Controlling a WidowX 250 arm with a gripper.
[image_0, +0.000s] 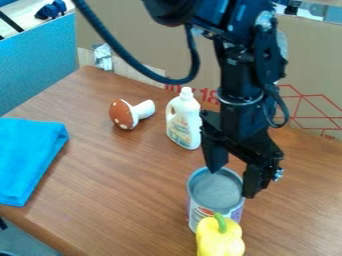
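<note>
The black gripper (232, 183) hangs over the back right part of an open-topped can (216, 191), its two fingers apart. One fingertip is over the can's back rim and the other is by its right side; whether they touch it, I cannot tell. The can stands upright with a grey inside and a printed label. A yellow bell pepper (220, 239) with a green stem is in front of the can and covers part of its label. Behind and left of the gripper, a white bottle (184, 120) stands upright.
A toy mushroom (125, 114) with a brown, spotted cap lies on its side left of the bottle. A folded blue cloth (28, 157) is at the left edge of the wooden table (120, 187). Cardboard (310, 75) stands behind the table, and a blue panel (40, 65) at the back left.
</note>
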